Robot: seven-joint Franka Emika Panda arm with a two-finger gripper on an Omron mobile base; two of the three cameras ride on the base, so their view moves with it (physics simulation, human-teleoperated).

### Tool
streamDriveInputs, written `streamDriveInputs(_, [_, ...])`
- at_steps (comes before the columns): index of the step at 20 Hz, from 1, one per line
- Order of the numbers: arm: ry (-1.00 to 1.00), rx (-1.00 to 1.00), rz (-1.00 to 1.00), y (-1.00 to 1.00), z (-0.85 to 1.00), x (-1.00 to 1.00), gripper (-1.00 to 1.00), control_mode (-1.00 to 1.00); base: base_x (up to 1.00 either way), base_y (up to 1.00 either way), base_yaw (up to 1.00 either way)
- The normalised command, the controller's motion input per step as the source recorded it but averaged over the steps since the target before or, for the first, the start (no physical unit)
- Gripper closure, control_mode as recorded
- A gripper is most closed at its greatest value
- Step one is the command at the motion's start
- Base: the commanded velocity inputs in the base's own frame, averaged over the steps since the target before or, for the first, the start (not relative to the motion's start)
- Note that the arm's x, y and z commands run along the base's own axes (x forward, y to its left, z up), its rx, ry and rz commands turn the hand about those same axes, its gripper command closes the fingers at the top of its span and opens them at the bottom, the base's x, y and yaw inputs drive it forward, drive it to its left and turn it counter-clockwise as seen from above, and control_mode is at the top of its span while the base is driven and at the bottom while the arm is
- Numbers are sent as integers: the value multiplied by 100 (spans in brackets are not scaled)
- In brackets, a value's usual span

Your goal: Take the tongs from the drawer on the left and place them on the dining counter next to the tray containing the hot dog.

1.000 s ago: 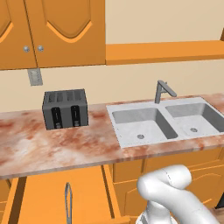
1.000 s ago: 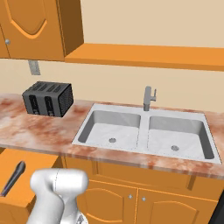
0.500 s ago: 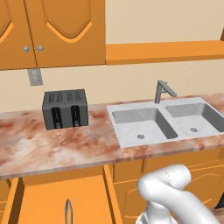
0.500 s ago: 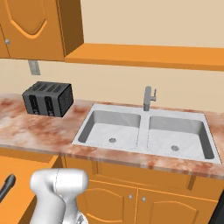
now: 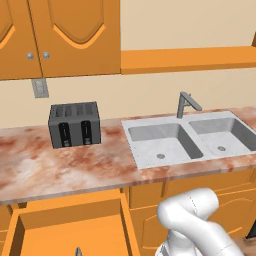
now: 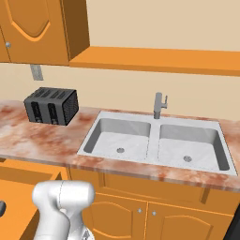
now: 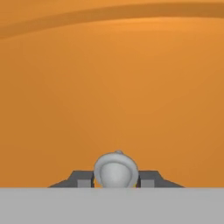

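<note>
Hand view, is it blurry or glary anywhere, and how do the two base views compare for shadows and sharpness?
Hand view: flat, even orange drawer front, soft, no glare; the small round silver knob between the tool tips looks slightly blurred. Left base view: sharp, with no visible shadow under the dark grey slotted toaster. Right base view: equally sharp, gentle shading inside the grey double sink, no distortion.

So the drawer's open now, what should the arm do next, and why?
Probably let go of the knob and back off. The pincer is closed on the round silver knob, the drawer stands pulled out below the counter, and the tongs lie inside, still to be picked up.
</note>
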Motion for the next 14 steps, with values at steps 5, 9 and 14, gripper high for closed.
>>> streamDriveInputs(5, [0, 0, 0, 1, 1, -31, 100, -100, 0, 0, 0])
streamDriveInputs(9, [0, 0, 0, 0, 0, 0, 100, -100, 0, 0, 0])
streamDriveInputs(14, [0, 0, 0, 0, 0, 0, 100, -100, 0, 0, 0])
